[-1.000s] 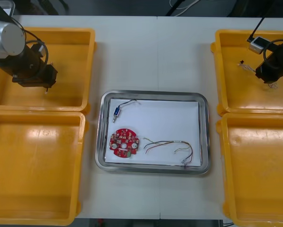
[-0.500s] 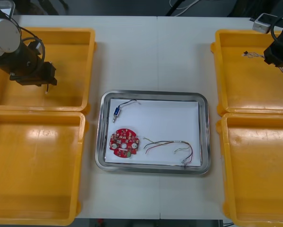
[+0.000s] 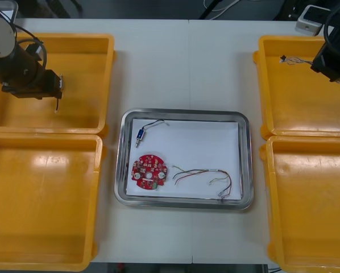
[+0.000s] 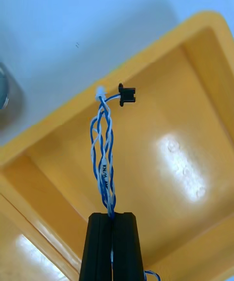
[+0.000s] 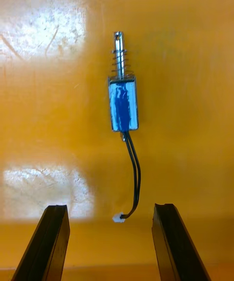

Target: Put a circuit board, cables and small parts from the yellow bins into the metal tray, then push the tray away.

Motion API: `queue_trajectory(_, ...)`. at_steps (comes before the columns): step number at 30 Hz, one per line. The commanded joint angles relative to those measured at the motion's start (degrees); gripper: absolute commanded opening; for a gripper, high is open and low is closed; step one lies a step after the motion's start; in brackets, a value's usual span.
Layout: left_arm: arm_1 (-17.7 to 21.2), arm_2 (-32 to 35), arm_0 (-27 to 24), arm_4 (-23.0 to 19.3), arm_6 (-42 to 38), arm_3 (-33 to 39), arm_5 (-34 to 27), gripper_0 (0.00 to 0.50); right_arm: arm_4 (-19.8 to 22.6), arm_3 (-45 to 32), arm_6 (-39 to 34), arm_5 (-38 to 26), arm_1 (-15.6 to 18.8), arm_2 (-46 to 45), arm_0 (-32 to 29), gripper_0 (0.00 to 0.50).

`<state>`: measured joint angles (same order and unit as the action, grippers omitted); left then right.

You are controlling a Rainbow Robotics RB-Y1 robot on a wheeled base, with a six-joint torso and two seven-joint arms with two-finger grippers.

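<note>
Back across the far right yellow plastic bin (image 3: 298, 105) swings the right gripper (image 4: 112, 216), pinching the twisted blue and white cable (image 4: 104, 149), left gripper (image 5: 111, 208) spread above a small blue metal part (image 5: 123, 103), and the shiny metal tray (image 3: 247, 165), round red circuit board (image 3: 149, 173) already aboard, offers bare white floor past the bin wall.

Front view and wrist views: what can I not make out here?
Right wrist view: lower end of the twisted blue and white cable, hidden between the fingers of the shut right gripper.
Front view: right arm, cut off by the right edge.
Front view: ends of the red and yellow cable in the metal tray, too small.
Left wrist view: underside of the small metal part, lying on the yellow bin ahead of the open left gripper.
</note>
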<state>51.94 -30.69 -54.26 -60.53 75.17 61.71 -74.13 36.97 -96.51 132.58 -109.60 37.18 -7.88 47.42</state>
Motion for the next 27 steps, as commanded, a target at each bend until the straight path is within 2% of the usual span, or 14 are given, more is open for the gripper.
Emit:
queue_trajectory(1,2.82,1.60,-3.75,0.51,-4.85,0.17,-1.89,0.500,4.43,-4.91,-2.59,-0.40,0.62,-1.17,-2.07,0.000)
queue_trajectory(5,2.64,1.69,-4.81,0.68,-5.56,-0.62,-1.89,0.500,6.98,-7.99,-3.03,-0.40,0.53,-0.20,-3.82,0.000)
queue_trajectory(11,1.85,1.69,-7.09,1.47,-5.47,-2.82,-1.89,0.500,6.28,-15.55,-4.35,-0.40,0.62,3.75,-6.64,0.000)
queue_trajectory(16,-0.17,1.69,-9.64,2.70,-4.94,-7.13,-1.45,0.500,6.89,-18.45,-5.41,-0.40,0.62,7.88,-6.81,0.000)
queue_trajectory(27,-5.71,1.69,-11.75,5.16,-4.06,-15.47,7.07,0.500,9.09,-24.69,-11.03,-0.40,-0.62,18.52,-4.97,0.000)
